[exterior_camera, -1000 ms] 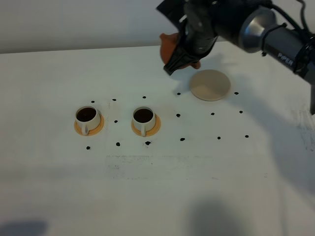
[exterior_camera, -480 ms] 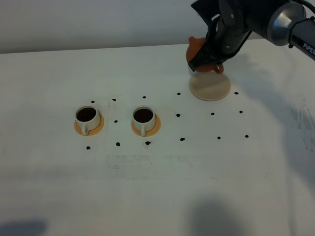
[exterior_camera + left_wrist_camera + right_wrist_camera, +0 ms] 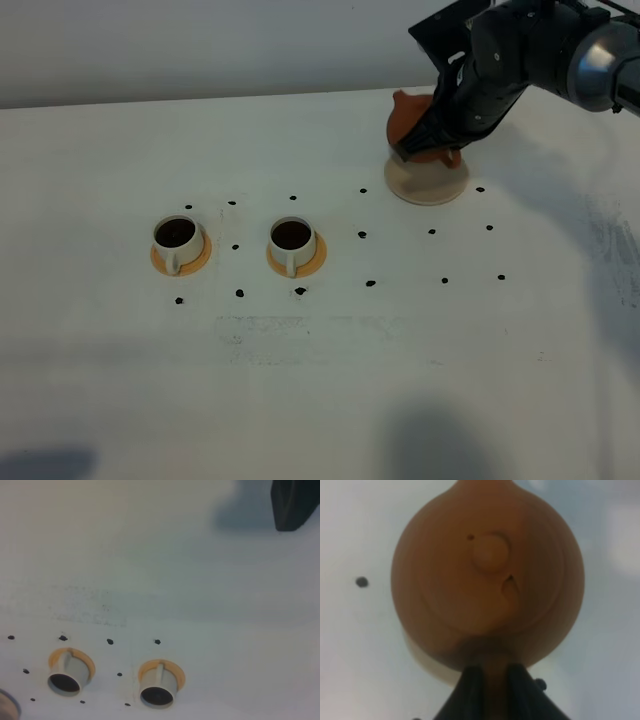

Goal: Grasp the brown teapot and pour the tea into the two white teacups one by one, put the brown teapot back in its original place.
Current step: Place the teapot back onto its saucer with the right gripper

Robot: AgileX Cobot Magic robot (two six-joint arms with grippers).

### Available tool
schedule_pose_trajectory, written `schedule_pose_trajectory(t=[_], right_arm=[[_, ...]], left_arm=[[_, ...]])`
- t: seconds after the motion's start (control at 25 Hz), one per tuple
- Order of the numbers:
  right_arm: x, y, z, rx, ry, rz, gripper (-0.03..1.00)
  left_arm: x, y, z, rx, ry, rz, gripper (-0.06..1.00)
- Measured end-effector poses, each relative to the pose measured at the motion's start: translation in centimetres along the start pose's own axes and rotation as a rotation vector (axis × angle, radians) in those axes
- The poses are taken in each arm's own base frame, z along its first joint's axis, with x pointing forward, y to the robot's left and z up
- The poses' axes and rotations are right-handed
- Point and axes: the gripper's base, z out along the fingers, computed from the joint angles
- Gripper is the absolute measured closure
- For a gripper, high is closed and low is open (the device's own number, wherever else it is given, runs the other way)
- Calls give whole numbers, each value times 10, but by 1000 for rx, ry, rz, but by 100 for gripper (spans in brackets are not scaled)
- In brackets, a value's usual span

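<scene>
Teapot (image 3: 418,122) first: your brown clay pot sits low over the pale tan coaster (image 3: 428,180) at the far right of the white tabletop (image 3: 330,390), covering the coaster's far part. You cannot tell from these views whether its base touches the coaster. Your right claw (image 3: 490,672) is clamped narrow on the pot's side handle; in the right wrist view the two dark fingers (image 3: 470,682) pinch the handle, and you look straight down on the lid and its small knob (image 3: 490,550). The pot looks about level, spout pointing away from the claw.

Your right arm (image 3: 530,50) comes in from the upper right corner of the high view, wrist bent steeply down so the claw hangs over the coaster.

Both white teacups, the left one (image 3: 175,240) and the right one (image 3: 291,243), stand on orange saucers, well apart from the pot, each holding dark tea (image 3: 292,235).

Your left claw shows only as a dark tip (image 3: 295,505) at the edge of its own view, high above the tabletop; you cannot tell how wide it stands.
</scene>
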Motion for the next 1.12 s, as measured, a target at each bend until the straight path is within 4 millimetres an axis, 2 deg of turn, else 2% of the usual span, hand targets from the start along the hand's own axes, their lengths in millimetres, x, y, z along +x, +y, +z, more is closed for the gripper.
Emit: schedule_pose_trajectory(t=[0.36,1.12], right_arm=[[11,3,15,-19,-12,11,87],[16,-5,21,-17,-15,38,87]], left_arm=[[0,0,0,0,0,0,62],[0,0,0,0,0,1,62]])
